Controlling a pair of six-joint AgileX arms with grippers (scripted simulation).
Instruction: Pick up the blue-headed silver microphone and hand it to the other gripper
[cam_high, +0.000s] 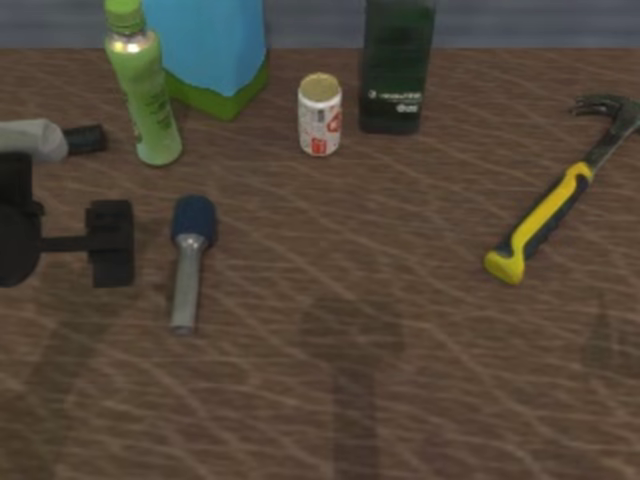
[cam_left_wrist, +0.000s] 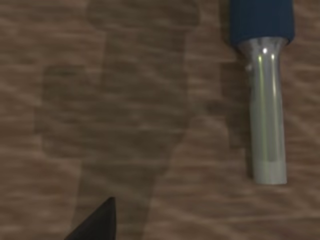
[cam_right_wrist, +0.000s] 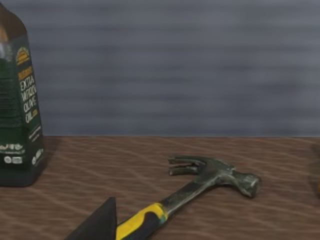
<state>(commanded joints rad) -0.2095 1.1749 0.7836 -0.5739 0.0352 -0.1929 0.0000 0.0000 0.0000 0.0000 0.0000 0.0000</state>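
Brown wood-grain table (cam_high: 420, 330), grey wall behind. Left to right:

Left gripper (cam_high: 110, 242) at 9 o'clock on the table, hanging just beside the blue-headed silver microphone (cam_high: 188, 262), not touching it. Jaw state: cannot tell; the top view shows only a black block, and the left wrist view shows one dark fingertip (cam_left_wrist: 97, 222) and the arm's shadow.

Mic lies flat at roughly 8 o'clock, navy head toward 12, silver handle toward 6. Wrist camera sees it (cam_left_wrist: 263, 100) off to one side, so the gripper isn't centred over it yet.

Progress: nothing grasped, nothing lifted. Left to do: align, grasp, lift, hand over.

Around it: green bottle (cam_high: 145, 90) and blue-and-green container (cam_high: 215, 50) at 11 o'clock, white-and-red can (cam_high: 320, 115) at 12, dark green bottle (cam_high: 398, 65) at 1. Yellow-handled hammer (cam_high: 560, 205) at 3 o'clock, well apart.

Nothing blocks the mic.

Right gripper out of the top view; its wrist camera shows one fingertip (cam_right_wrist: 97, 222) only, facing the hammer. Jaws: cannot tell.
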